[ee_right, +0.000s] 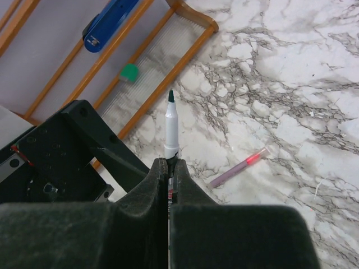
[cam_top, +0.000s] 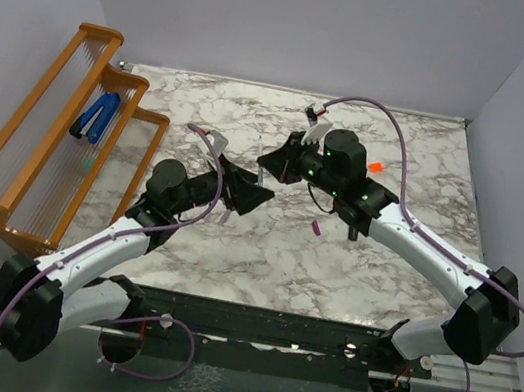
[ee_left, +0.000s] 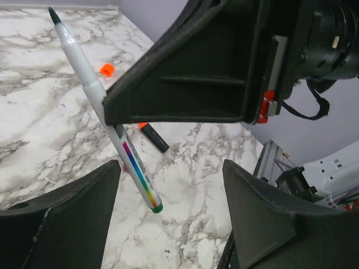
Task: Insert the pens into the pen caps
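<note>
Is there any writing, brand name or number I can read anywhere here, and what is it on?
No text is readable.
The white pen has a rainbow strip that may carry print: too blurred to read.
The blue clip on the wooden rack shows no legible mark.

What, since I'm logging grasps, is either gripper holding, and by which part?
The right gripper pinches the slim white-grey green-tipped pen at mid-barrel; the left gripper holds nothing.
</note>
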